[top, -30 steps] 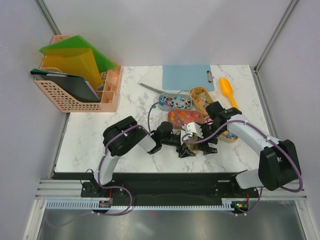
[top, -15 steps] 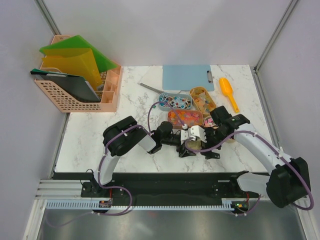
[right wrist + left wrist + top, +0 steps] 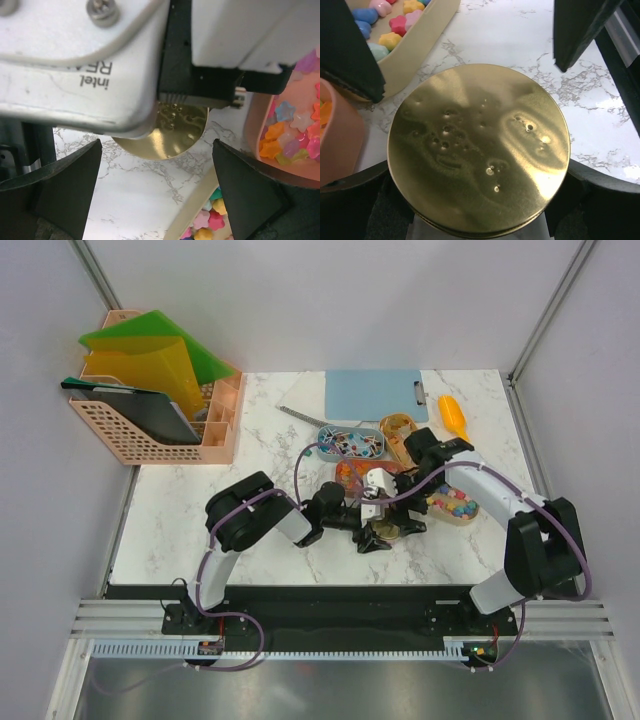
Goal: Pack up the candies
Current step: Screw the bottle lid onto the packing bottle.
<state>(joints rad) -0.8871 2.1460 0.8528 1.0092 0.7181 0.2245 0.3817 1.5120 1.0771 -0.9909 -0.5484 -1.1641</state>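
Beside the candies (image 3: 452, 505), left claw (image 3: 479, 210) clamps the gold lid (image 3: 479, 150); right claw (image 3: 156, 150) is open close above it.

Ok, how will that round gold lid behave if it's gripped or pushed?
The gold lid looks like thin, dimpled metal, so it is probably stiff and light but easy to dent. Its glossy round rim may slip in the left gripper flanking it, and set on edge it could roll.
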